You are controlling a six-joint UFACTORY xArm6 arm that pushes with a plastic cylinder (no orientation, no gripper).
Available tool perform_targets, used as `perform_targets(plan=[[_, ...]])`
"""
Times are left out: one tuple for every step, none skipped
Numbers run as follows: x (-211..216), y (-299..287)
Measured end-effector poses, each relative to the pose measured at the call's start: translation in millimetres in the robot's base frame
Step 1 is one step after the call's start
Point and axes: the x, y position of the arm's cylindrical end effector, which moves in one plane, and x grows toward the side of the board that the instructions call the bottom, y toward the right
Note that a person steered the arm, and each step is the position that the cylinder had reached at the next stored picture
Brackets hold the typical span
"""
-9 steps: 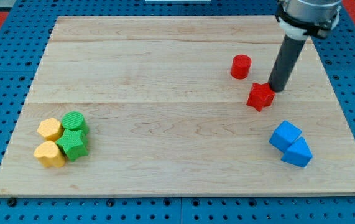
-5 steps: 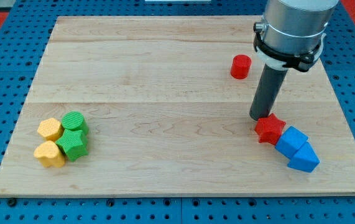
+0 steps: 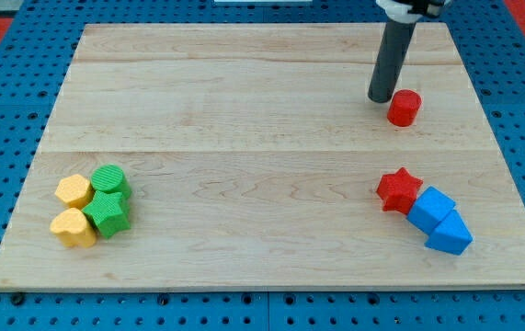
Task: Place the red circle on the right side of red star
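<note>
The red circle (image 3: 404, 108) stands on the wooden board at the upper right. My tip (image 3: 380, 97) rests just left of it, touching or nearly touching its left side. The red star (image 3: 398, 190) lies lower on the right side of the board, well below the red circle. The star's right side touches a blue block.
Two blue blocks (image 3: 439, 221) sit against the red star at the lower right. At the lower left are two yellow blocks (image 3: 74, 210) and two green blocks (image 3: 108, 200) in a tight cluster. The board's right edge (image 3: 510, 175) lies close to the blue blocks.
My tip pushed the red star down against the blue blocks, then moved up to the red circle. The red circle has shifted to the right and slightly down.
</note>
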Motion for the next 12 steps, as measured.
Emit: perform_targets(plan=[[1.4,15.5],[75.8,15.7],[80.1,15.7],[39.6,23.0],[83.6,43.4],[116.0,37.9],[123.4,16.1],[96.9,38.1],[117.7,66.2],[150.3,55.0],[154.2,42.2],[141.0,46.0]])
